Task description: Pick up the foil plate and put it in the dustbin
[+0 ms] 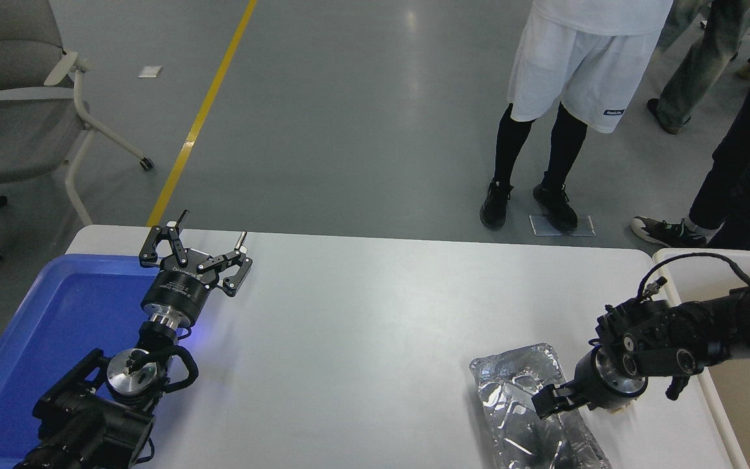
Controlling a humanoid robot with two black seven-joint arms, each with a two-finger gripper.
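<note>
White table [375, 326] is bearing the foil plate [518, 417], its long axis running toward the camera; right gripper [554, 400], grip unclear, is hovering at its rim beside the dustbin [713, 404].

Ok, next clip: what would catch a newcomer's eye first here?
Probably the shiny foil plate at the table's near right, with the right gripper low over its right rim; whether it grips is unclear. Next, the bright blue tray at the left edge, where the left gripper sits parked and open. Beyond the table, people's legs stand on the grey floor.
</note>
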